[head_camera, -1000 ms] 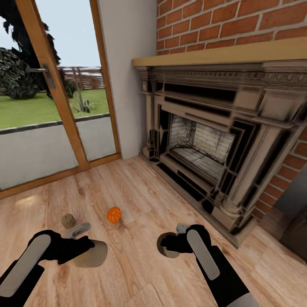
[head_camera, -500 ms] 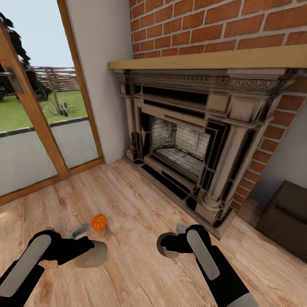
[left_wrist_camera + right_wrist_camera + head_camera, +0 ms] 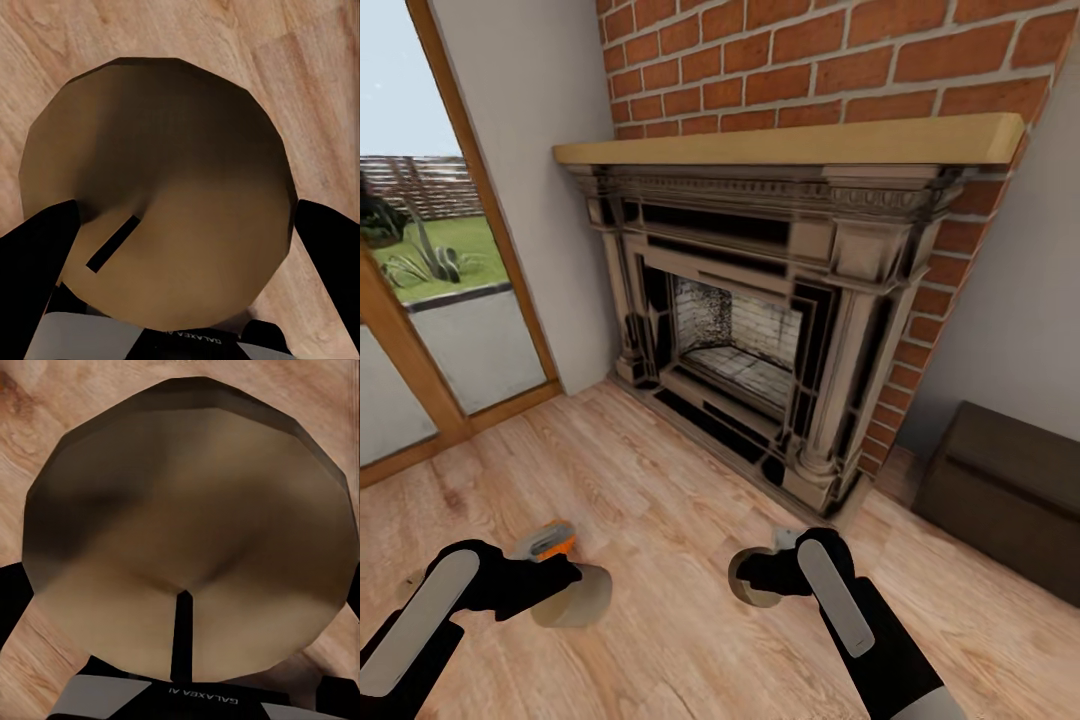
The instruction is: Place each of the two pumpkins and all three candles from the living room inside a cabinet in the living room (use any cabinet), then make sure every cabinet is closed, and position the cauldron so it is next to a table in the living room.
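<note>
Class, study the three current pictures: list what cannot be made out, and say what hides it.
- Pumpkin, head view: mostly hidden behind the left pincer.
- Dark brown cabinet, head view: cut off by the right edge.
- Floor under each pincer, wrist views: covered by the held candle.
- Right pincer, head view: fingertips hidden by its candle.

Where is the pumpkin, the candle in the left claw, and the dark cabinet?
pumpkin [image 3: 556, 546]: head view, orange side peeking past the left claw.
left candle [image 3: 161, 187]: left wrist view, round end face.
cabinet [image 3: 1010, 480]: head view, dark top.
</note>
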### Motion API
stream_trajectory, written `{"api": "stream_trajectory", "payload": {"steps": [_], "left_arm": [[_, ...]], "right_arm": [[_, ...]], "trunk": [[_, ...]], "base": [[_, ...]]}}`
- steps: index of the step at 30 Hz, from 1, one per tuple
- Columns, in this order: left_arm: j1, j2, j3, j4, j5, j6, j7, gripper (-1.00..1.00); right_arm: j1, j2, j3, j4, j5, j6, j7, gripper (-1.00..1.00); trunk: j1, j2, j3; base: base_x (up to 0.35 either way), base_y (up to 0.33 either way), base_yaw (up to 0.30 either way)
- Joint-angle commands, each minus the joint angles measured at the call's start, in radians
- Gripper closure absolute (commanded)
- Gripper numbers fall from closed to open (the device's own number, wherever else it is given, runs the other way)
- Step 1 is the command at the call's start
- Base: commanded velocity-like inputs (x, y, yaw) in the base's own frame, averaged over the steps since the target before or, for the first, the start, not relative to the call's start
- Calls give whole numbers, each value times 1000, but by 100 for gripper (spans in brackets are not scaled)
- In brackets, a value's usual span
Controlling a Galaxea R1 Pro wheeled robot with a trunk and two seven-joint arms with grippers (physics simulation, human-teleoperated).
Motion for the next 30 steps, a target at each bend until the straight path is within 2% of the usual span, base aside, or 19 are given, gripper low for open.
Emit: {"api": "stream_trajectory", "payload": {"steps": [1,7,23,30], "left_arm": [[-1,1,-1,-1,10,0,10,100],[-1,1,-1,-1,10,0,10,100],[-1,1,-1,-1,10,0,10,100],[-1,1,-1,0,10,0,10,100]], "right_arm": [[-1,0,1,0,-12,0,-11,100],[-1,0,1,1,-13,0,-11,100],[-1,0,0,2,-13,0,-11,100],[-1,0,0,3,-13,-1,-11,100]], "trunk": [[0,-1,-1],[0,-1,-1],[0,-1,-1],[0,-1,-1]], "base": [[0,0,-277],[-91,0,-277],[-248,0,-277],[-79,0,-277]]}}
